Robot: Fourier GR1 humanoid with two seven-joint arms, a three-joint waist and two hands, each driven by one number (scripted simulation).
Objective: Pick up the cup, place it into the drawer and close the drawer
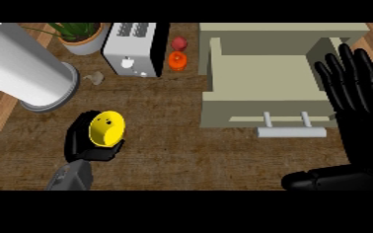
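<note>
Yellow cup [106, 128] sits within the curled left robot hand [84, 145].

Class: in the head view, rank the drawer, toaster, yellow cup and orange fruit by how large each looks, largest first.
1. drawer
2. toaster
3. yellow cup, in the left hand
4. orange fruit

No close calls.

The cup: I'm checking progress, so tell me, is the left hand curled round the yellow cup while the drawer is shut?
Not quite. The head view shows the left hand curled round the yellow cup, but the drawer is pulled open, not shut.
</note>
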